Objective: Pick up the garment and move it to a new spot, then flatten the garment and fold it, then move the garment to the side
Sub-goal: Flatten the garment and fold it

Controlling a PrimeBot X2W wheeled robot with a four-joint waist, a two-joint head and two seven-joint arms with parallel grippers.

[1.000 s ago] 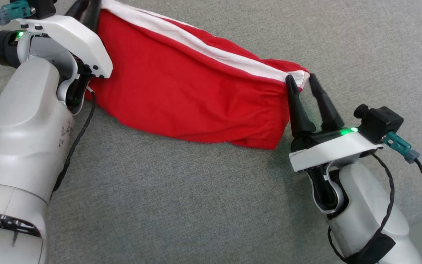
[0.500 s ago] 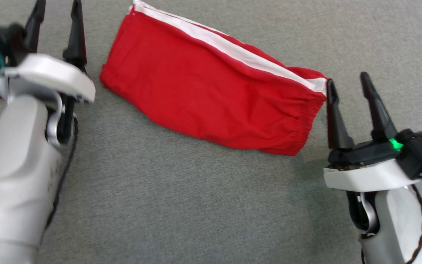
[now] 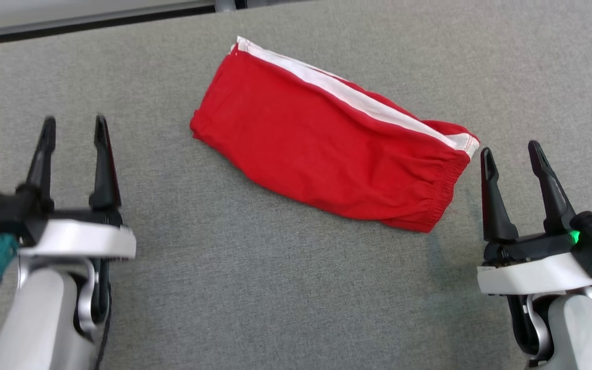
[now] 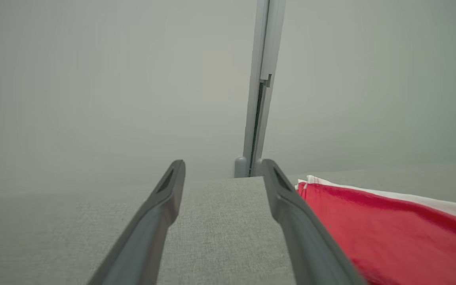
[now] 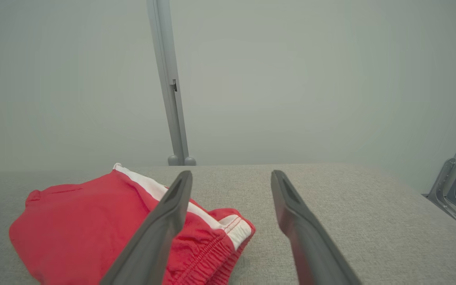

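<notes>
Toward the near side of the one grey fabric bench point(image 3: 275, 288) stand two long-fingered dark claws, the left gripper point(image 3: 74, 121) and the right gripper point(image 3: 510, 149), both spread wide and holding nothing; farther back, mid-bench, lies one folded red cloth garment point(image 3: 327, 154) with a white stripe, its elastic end just beside the right gripper.

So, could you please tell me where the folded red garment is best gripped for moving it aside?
Probably the gathered waistband end of the red garment, approached from the right by the open right pincer: its layers stack there, nearest that pincer.
</notes>
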